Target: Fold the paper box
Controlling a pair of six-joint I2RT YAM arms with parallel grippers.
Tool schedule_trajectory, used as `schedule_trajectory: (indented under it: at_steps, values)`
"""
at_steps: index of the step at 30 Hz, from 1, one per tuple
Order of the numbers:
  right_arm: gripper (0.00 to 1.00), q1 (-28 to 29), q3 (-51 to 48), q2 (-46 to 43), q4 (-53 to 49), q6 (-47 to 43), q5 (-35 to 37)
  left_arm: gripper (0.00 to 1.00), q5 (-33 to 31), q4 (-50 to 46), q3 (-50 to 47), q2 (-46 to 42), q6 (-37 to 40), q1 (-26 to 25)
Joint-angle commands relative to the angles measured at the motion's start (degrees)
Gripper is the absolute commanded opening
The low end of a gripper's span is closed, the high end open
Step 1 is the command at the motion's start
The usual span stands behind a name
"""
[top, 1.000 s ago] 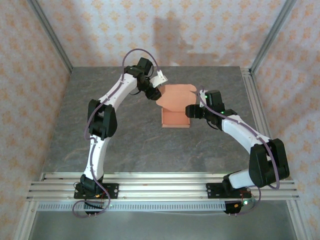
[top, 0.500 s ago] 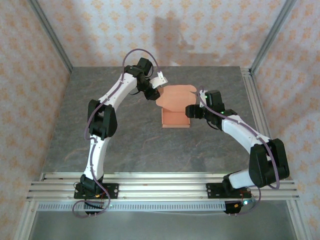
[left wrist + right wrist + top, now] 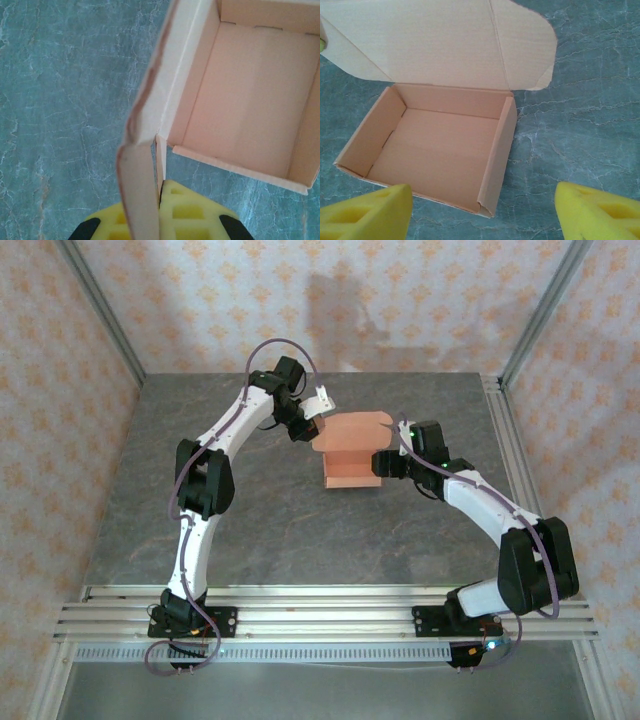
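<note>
The paper box (image 3: 352,466) is a salmon-orange open tray with its lid standing up at the back, near the middle of the grey table. In the left wrist view the tray's inside (image 3: 250,95) lies upper right. My left gripper (image 3: 161,196) is shut on the lid's side flap (image 3: 139,190), which is pinched between the yellow pads. From above, this gripper (image 3: 313,432) sits at the box's far left corner. My right gripper (image 3: 482,214) is open, its yellow fingers (image 3: 365,215) astride the tray's near right corner (image 3: 492,200). The lid (image 3: 435,40) rises behind the tray.
Grey marbled tabletop (image 3: 250,530) surrounds the box on all sides. Aluminium rails (image 3: 320,605) run along the near edge, and patterned walls with metal posts (image 3: 100,310) enclose the table.
My left gripper has closed onto the lid's side flap. The lid has tipped up over the tray, so the box looks shorter from above. The right arm has stayed still.
</note>
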Motion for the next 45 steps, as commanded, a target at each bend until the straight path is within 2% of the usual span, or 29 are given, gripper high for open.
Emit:
schedule_trajectory:
  at_steps: [1, 10, 24, 33, 39, 45]
  values:
    - [0.75, -0.9, 1.9, -0.8, -1.0, -3.2, 2.0, 0.0, 0.7, -3.8, -0.1, -1.2, 2.8, -0.6]
    - [0.76, -4.5, 4.8, -0.3, 1.6, -10.5, 0.8, 0.0, 3.3, -3.7, -4.4, -5.2, 4.5, -0.4]
    - [0.77, -5.2, 5.6, -2.2, -0.6, -19.3, 1.0, 0.0, 5.6, -5.0, -4.6, -6.3, 5.2, 0.1]
    - [0.71, -10.5, 10.6, -0.1, -6.0, -28.5, -11.9, 0.0, 6.8, -6.2, -4.5, -6.3, 6.2, 0.1]
    - [0.71, -11.6, 20.7, 8.5, -22.3, -43.7, -22.1, 0.0, 6.8, -7.9, -3.4, -5.5, 6.7, 0.1]
    - [0.69, -11.6, 30.0, 16.6, -29.7, -51.8, -23.5, 0.0, 6.8, -8.3, -3.4, -5.6, 7.1, 0.1]
